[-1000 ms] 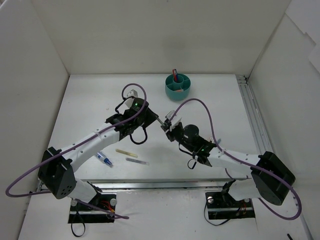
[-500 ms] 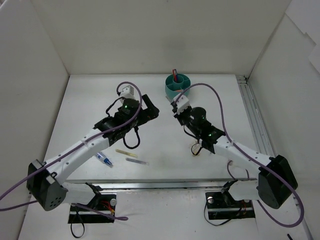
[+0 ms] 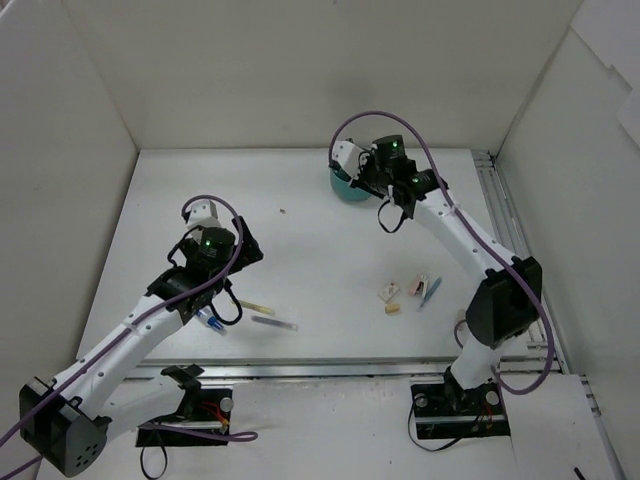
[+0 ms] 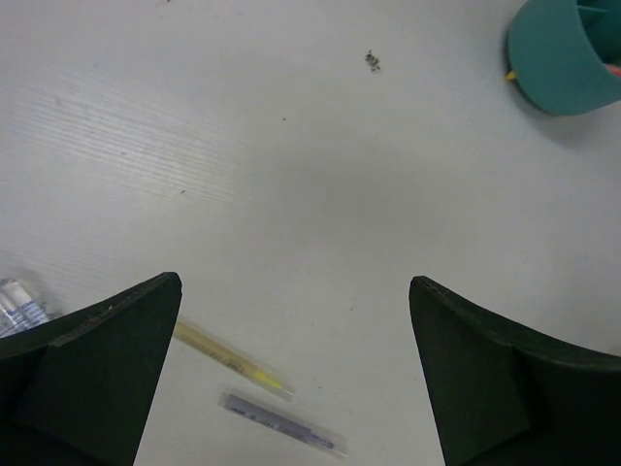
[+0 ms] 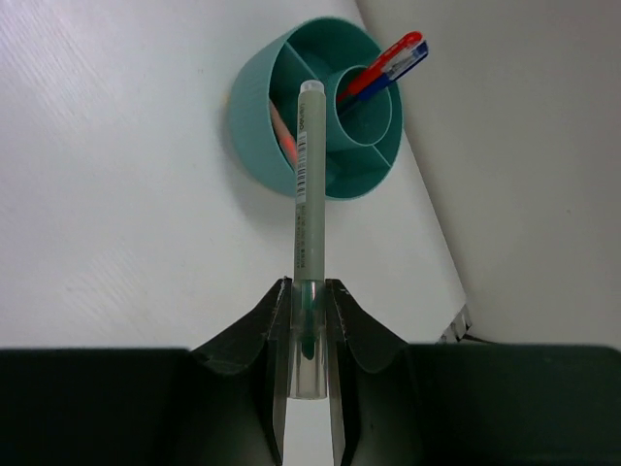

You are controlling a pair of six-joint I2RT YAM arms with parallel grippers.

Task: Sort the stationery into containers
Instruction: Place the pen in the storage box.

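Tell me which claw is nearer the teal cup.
Right. The right claw, gripping a grey pen, hangs right by the teal cup at the far side; the left claw, open, is far off over the near-left pens.

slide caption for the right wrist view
Right gripper holds a grey pen toward the teal cup, pens inside.

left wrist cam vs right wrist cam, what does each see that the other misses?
Left wrist only: left pincer, open, over a yellow pen, grey pen and blue-and-white pen. Right wrist only: right pincer shut on a pale pen aimed at the teal cup; red pen and blue pen in its central well. Both: the teal cup, white table.
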